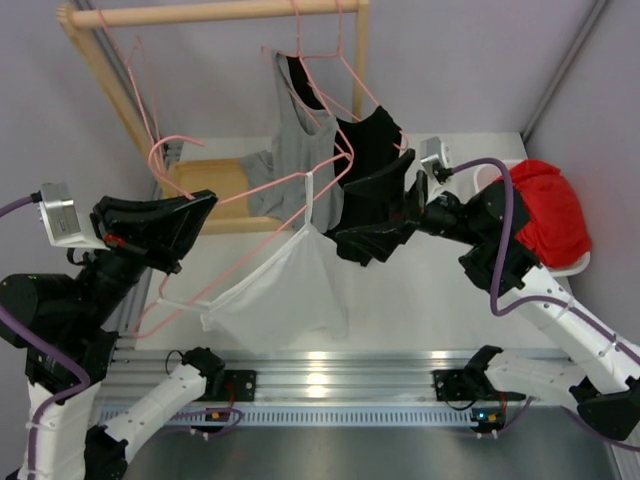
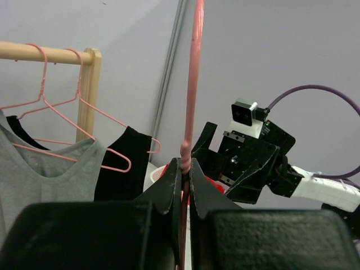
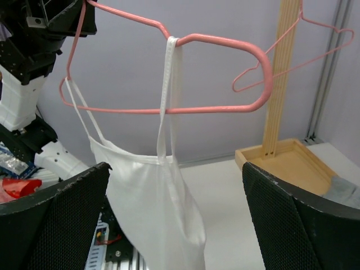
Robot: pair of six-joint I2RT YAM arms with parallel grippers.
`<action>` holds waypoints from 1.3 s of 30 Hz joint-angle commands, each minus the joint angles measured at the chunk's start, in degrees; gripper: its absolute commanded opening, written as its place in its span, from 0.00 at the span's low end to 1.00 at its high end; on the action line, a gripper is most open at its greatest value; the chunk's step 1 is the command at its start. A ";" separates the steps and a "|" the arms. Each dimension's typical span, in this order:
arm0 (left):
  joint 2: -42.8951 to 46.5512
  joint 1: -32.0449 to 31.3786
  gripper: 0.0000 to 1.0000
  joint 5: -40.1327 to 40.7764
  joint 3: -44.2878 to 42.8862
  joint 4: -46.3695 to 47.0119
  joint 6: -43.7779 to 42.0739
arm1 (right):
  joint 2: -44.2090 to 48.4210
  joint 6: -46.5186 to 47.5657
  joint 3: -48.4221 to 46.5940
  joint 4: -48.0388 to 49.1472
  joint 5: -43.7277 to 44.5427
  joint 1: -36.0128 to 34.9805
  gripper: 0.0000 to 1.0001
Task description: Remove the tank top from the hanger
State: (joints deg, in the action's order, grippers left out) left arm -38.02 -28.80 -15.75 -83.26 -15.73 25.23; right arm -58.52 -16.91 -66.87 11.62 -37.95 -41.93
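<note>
A white tank top hangs by its two thin straps from a pink wire hanger, held in the air over the table. My left gripper is shut on the hanger's wire near the hook; in the left wrist view the jaws pinch the pink wire. My right gripper is open beside the tank top's right strap, not touching it. In the right wrist view the tank top and hanger hang between and beyond the wide-open fingers.
A wooden rack at the back carries a grey top and a black top on pink hangers, plus an empty hanger. Its wooden base tray lies behind. A white basket with red cloth stands at right.
</note>
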 commanded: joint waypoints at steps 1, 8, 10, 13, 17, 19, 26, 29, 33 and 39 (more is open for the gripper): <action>0.40 0.14 0.00 -2.71 -1.81 1.49 1.83 | -0.71 -3.83 2.71 14.82 0.95 -1.66 1.00; 1.28 0.14 0.00 -2.45 -1.55 1.49 2.89 | -4.67 -5.93 5.52 26.06 3.42 -6.05 0.98; 1.54 0.14 0.00 -2.18 -1.38 1.49 2.72 | -6.51 -7.35 5.26 27.84 2.54 -6.32 0.99; 1.55 0.14 0.00 -2.09 -1.46 1.49 2.89 | -8.88 -7.71 2.72 25.84 2.01 -7.81 0.92; 1.46 0.14 0.00 -2.09 -1.29 1.49 2.98 | -9.24 -5.59 2.18 23.80 3.15 -9.13 0.87; 1.37 0.14 0.00 -1.74 -1.11 1.49 2.89 | -9.33 -5.68 2.01 23.63 2.97 -9.22 0.87; 1.46 0.14 0.00 -0.69 0.73 1.49 1.84 | -9.42 -6.04 1.13 21.79 4.02 -9.48 0.00; 1.54 0.14 0.00 -0.25 1.61 1.40 1.14 | -5.57 -3.24 1.22 16.72 8.57 -9.48 0.00; 1.46 0.15 0.00 -1.04 2.67 1.40 0.78 | -1.34 0.99 -0.18 7.82 16.14 -9.40 0.00; 1.72 0.14 0.00 -1.13 4.51 1.40 0.52 | 2.88 3.81 -1.60 1.22 24.84 -9.40 0.00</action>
State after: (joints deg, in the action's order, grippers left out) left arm -36.84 -28.77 -16.88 -79.35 -16.05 26.44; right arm -58.15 -15.99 -65.30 16.99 -20.21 -50.50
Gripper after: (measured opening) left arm 0.049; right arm 0.003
